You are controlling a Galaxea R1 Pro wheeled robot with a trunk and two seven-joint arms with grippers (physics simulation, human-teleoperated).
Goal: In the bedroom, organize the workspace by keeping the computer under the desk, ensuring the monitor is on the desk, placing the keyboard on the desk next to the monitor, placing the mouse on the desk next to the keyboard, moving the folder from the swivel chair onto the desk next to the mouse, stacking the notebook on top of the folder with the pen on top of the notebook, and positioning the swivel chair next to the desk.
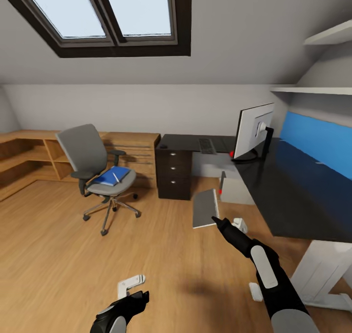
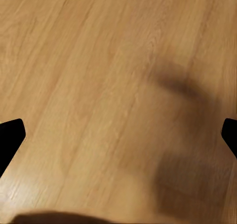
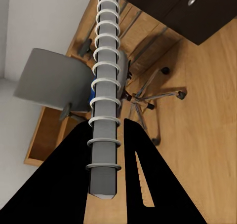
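- Grey spiral-bound notebook (image 1: 205,208) clamped in the right gripper (image 1: 215,219), not yet stacked
- Blue folder (image 1: 111,175) and pen (image 1: 116,178) lie on the swivel chair (image 1: 93,164), far left
- Monitor (image 1: 253,130) and keyboard (image 1: 206,145) sit on the desk (image 1: 293,186)
- Left gripper (image 1: 142,294) jaws apart

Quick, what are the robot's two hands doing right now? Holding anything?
Left gripper: open, empty, over the wooden floor.
Right gripper: shut on the notebook, gripping its spiral edge.
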